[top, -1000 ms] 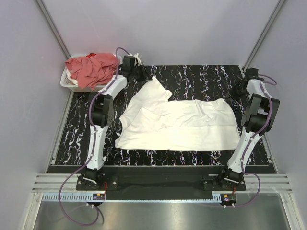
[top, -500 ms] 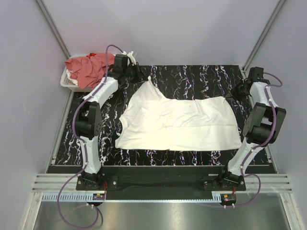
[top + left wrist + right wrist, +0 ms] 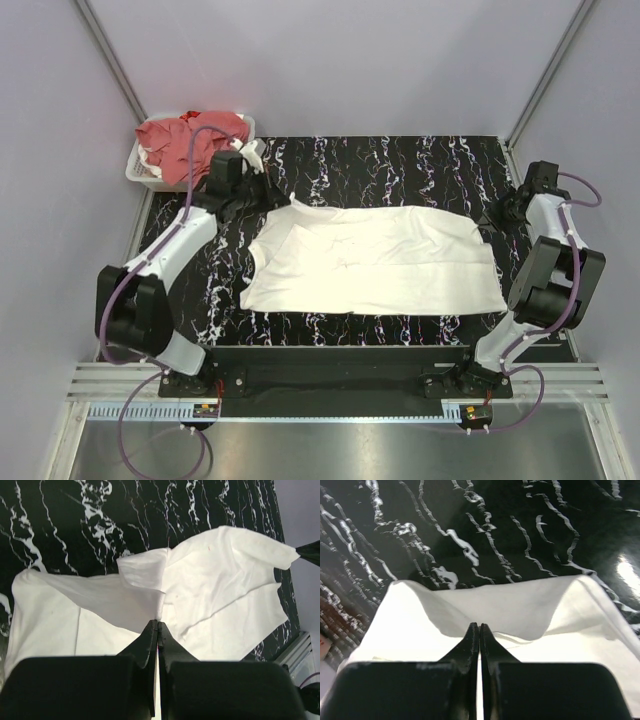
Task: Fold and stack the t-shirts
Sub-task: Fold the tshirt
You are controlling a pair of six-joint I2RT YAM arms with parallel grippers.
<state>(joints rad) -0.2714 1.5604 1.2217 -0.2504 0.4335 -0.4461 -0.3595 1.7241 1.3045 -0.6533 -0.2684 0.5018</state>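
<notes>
The white t-shirt (image 3: 370, 262) lies spread across the middle of the black marbled table. My left gripper (image 3: 284, 201) is shut on the shirt's far left edge; in the left wrist view my gripper (image 3: 158, 623) pinches a fold of the white cloth (image 3: 220, 580). My right gripper (image 3: 493, 216) is shut on the shirt's far right corner; in the right wrist view my gripper (image 3: 479, 625) pinches the white cloth (image 3: 485, 605), which hangs in a sag. The salmon-red t-shirts (image 3: 185, 140) are heaped in the basket at the far left.
The white plastic basket (image 3: 138, 172) stands at the table's far left corner, just behind my left arm. Grey walls close in the table on the left, right and back. A metal rail runs along the near edge.
My left gripper has pulled the shirt's far left edge towards the near side and up. My right gripper has moved nearer with its corner.
</notes>
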